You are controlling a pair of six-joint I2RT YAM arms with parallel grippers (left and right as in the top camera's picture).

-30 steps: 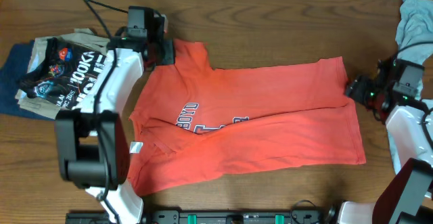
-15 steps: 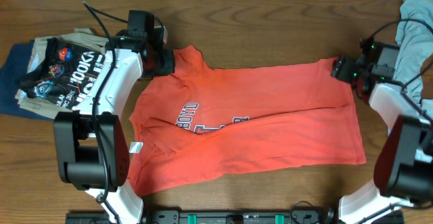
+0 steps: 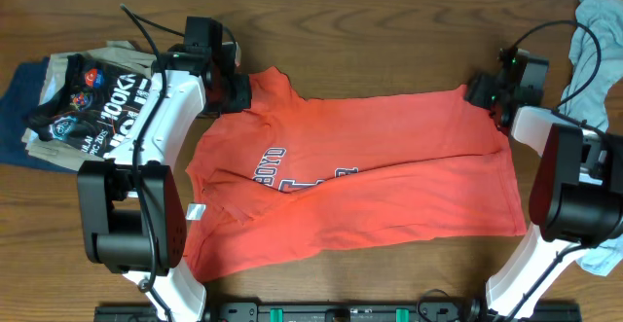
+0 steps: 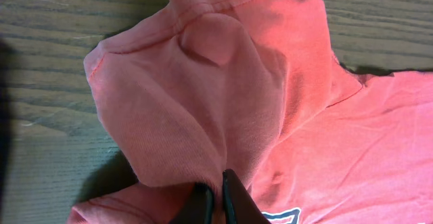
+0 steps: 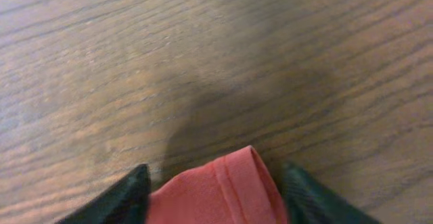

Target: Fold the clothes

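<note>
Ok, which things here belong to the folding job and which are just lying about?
Job: red T-shirt; left gripper, pinching its sleeve; right gripper, straddling a hem corner.
Lying about: black printed shirt, tan garment, navy garment, grey cloth.

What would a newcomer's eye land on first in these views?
The red-orange T-shirt lies spread across the middle of the table. The left gripper pinches its bunched sleeve at upper left; the right gripper straddles a hem corner at upper right, fingers apart. A dark garment pile sits at the left edge.
</note>
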